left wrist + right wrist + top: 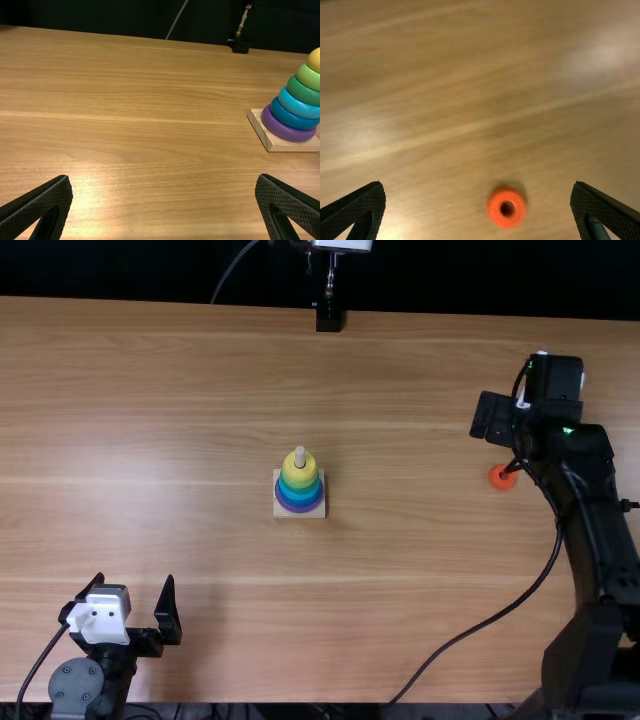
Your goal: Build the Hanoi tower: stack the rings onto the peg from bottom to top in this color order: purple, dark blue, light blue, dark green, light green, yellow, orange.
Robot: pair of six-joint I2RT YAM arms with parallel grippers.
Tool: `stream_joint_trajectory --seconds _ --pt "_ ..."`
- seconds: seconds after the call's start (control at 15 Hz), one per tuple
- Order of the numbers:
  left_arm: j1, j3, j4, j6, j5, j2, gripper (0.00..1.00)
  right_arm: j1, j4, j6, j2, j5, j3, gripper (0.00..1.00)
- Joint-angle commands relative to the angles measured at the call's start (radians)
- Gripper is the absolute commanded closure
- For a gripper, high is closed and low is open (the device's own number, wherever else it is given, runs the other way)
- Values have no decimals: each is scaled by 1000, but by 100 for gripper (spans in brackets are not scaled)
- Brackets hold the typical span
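With twelve o'clock at the worktop's [400, 570] far edge, we held the right pincer [492, 418] with its fingers [605, 210] spread apart, above the worktop. The small orange round ring [497, 481] lay flat on the wood, near six o'clock from that pincer; in the right wrist view its hole faced up, in the space between the two fingertips.

Between eight and nine o'clock from the same pincer stood our pale wooden peg [300, 452] on its square wooden base [284, 513]. Six rounded rings sat on it, bottom to top: purple [287, 131], dark blue [291, 119], light blue [298, 107], dark green [302, 93], light green [307, 78], yellow [315, 61]. The orange ring was at the stack's three o'clock, well apart.

We had the left pincer [135, 578] near the worktop's close edge, fingers apart, the stack at its two o'clock.
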Motion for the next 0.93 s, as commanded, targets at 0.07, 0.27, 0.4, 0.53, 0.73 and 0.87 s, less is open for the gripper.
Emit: stream_joint_trajectory --seconds 0.07,0.27,0.4,0.53,0.73,0.87 --pt "-4 -104 -80 7 5 -12 0 -37 -18 4 75 8 -38 0" --pt "-3 -104 -80 7 5 -12 0 -40 -22 5 132 6 -44 0" --pt "-4 -104 -80 7 5 -12 0 -40 -22 7 163 6 -43 0" --pt "-4 -104 -80 7 5 -12 0 -40 -44 11 187 6 -43 0" --pt "-4 -104 -80 7 5 -12 0 -40 -57 11 213 6 -43 0" --pt "-4 -104 -80 7 5 -12 0 -40 -57 9 232 6 -41 0"
